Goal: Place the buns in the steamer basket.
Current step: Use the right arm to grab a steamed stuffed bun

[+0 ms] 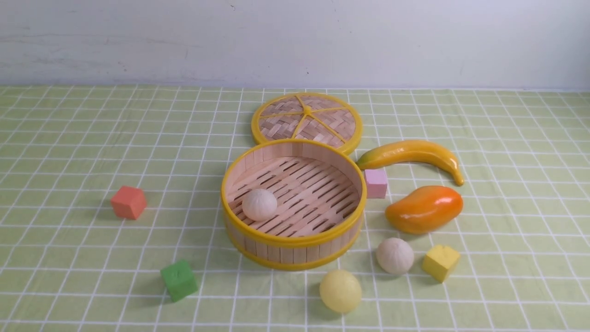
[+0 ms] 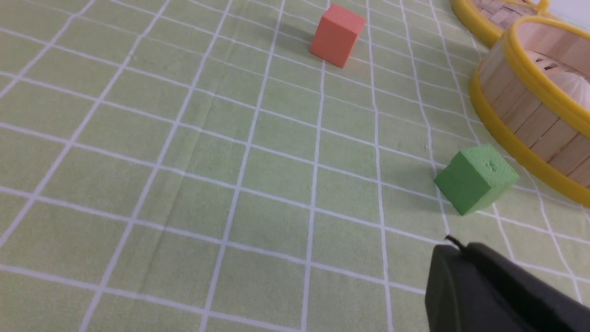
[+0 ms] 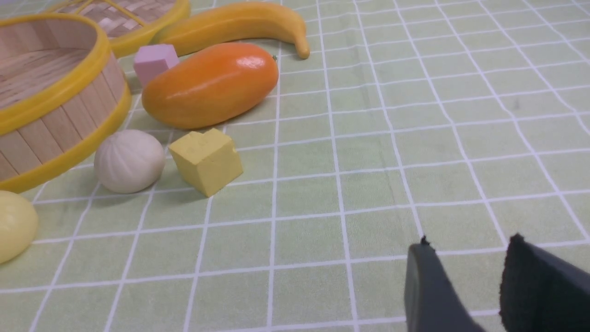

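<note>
left tool [image 2: 454,258] closed tight | right tool [image 3: 470,249] partly spread, gap empty | smooth pale-yellow bun [image 1: 340,291] on surface [image 1: 69,258], just in front of steamer basket [image 1: 293,252] | pleated off-white bun [image 1: 395,256] off basket's right front, beside yellow cube [image 1: 441,262] | second pleated bun [image 1: 259,204] inside basket, left side of slotted floor

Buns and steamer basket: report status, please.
Left gripper shut, right gripper open, both empty. One pleated bun in steamer basket; other pleated bun, yellow bun outside. Yellow cube beside other pleated bun.
</note>
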{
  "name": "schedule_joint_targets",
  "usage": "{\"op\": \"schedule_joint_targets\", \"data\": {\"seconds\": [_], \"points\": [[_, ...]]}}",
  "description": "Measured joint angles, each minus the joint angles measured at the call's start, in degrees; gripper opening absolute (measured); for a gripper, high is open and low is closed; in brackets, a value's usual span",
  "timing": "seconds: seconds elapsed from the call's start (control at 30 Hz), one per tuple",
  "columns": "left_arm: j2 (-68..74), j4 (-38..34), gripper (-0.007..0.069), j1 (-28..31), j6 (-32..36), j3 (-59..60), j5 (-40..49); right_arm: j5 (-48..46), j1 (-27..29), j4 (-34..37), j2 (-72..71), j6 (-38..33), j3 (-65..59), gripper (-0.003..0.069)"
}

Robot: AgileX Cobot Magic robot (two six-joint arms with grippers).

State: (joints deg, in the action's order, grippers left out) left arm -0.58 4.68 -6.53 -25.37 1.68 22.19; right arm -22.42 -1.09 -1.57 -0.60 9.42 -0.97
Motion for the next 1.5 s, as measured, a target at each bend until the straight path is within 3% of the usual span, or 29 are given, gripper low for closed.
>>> {"op": "schedule_joint_targets", "data": {"seconds": [0.67,0.93,1.23,1.4,1.5], "points": [[0.00,0.00,0.0004,0.00,0.00,0.00,0.00,0.61,0.00,-0.26,0.00,0.00,-0.06,0.0239],[0.00,0.00,0.0004,0.00,0.00,0.00,0.00,15.71,0.00,-0.09,0.00,0.90,-0.63,0.0239],[0.00,0.00,0.0013,0.00,0.00,0.00,-0.06,29.95,0.00,0.81,0.00,9.56,-0.63,0.0239],[0.00,0.00,0.0015,0.00,0.00,0.00,-0.06,31.36,0.00,0.81,0.00,12.17,3.61,0.0239],[0.00,0.00,0.0015,0.00,0.00,0.00,-0.06,27.27,0.00,0.81,2.08,13.73,10.75,0.0239]]}}
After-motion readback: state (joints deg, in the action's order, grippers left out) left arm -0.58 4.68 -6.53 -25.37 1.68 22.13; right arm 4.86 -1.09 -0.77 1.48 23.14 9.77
